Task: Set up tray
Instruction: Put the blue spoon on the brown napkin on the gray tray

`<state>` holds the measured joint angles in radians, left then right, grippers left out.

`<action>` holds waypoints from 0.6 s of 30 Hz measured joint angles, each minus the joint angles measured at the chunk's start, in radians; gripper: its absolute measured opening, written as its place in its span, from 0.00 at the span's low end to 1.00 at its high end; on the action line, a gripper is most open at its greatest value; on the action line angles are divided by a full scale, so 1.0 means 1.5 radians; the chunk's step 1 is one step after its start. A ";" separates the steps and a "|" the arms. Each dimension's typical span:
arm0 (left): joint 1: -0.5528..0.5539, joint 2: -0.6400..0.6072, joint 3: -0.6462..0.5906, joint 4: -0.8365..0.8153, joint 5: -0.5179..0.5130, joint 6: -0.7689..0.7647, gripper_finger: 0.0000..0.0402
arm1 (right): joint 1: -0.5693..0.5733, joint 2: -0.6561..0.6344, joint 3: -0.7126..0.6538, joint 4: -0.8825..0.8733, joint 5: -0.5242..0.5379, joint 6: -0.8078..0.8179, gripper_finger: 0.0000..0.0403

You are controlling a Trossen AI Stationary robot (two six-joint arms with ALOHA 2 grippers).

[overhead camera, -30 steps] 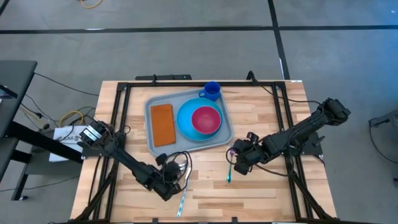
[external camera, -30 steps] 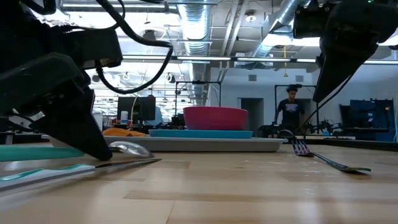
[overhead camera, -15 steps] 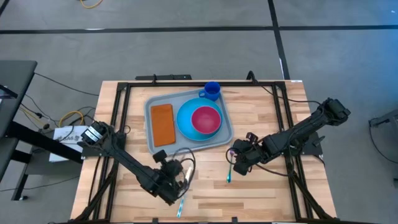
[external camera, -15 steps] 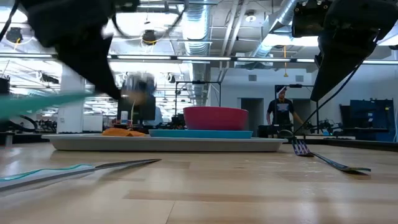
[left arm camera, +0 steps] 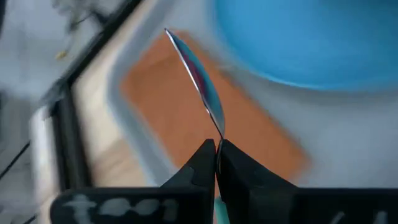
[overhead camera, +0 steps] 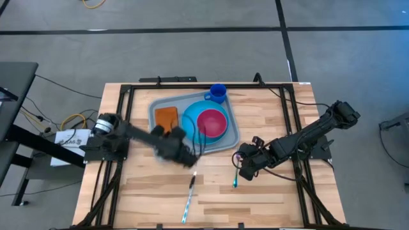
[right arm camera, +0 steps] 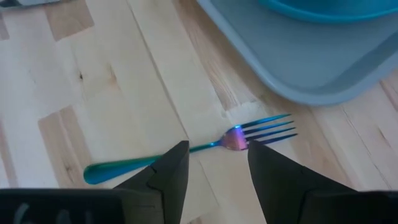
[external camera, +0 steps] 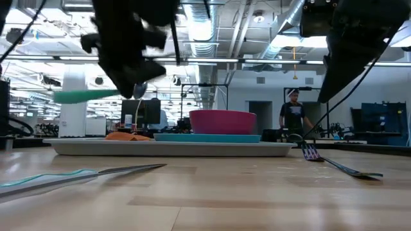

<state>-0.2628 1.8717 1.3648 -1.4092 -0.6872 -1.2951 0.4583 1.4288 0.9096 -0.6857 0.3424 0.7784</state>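
Observation:
The light grey-blue tray [overhead camera: 233, 138] lies on the far half of the table. It carries a rust-brown napkin [overhead camera: 167, 117], a blue plate [overhead camera: 190, 125] with a pink bowl [overhead camera: 212, 122], and a blue cup [overhead camera: 218, 92]. My left gripper [overhead camera: 186, 156] hovers at the tray's near rim, shut on a teal-handled spoon [external camera: 90, 95]. In the left wrist view the spoon's bowl [left arm camera: 198, 76] shows over the napkin [left arm camera: 249, 134]. My right gripper [right arm camera: 217, 158] is open and hovers above an iridescent fork [right arm camera: 205, 148] that lies flat on the table, right of the tray. My left gripper pinches the spoon between its two fingers at the neck [left arm camera: 219, 132], just behind the bowl. The bowl juts forward past the fingertips, seen edge-on. The teal handle [external camera: 83, 95] sticks out level behind the fingers. The spoon is lifted clear of the table.
A knife [overhead camera: 190, 195] with a pale blue handle lies on the table near its front edge, also seen as the knife [external camera: 83, 174] in the low view. A black frame [overhead camera: 128, 89] runs round the tabletop. A person [external camera: 294, 115] stands in the room beyond.
My left gripper has risen from the table near its front edge and swung toward the far edge, carrying the spoon up to the tray's near rim beside the napkin. The knife stays on the table.

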 joint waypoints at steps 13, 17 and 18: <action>0.217 -0.002 -0.085 0.085 0.038 -0.073 0.00 | 0.005 0.000 0.000 0.004 -0.001 0.000 0.39; 0.248 -0.002 -0.132 0.111 0.031 -0.081 0.00 | 0.005 0.000 0.000 0.004 0.000 -0.001 0.38; 0.254 -0.002 -0.143 0.112 0.029 -0.088 0.01 | 0.005 0.000 0.000 0.004 0.000 -0.001 0.39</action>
<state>0.1187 1.8683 1.1509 -1.2409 -0.6437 -1.4272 0.4660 1.4288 0.9096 -0.6798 0.3420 0.7773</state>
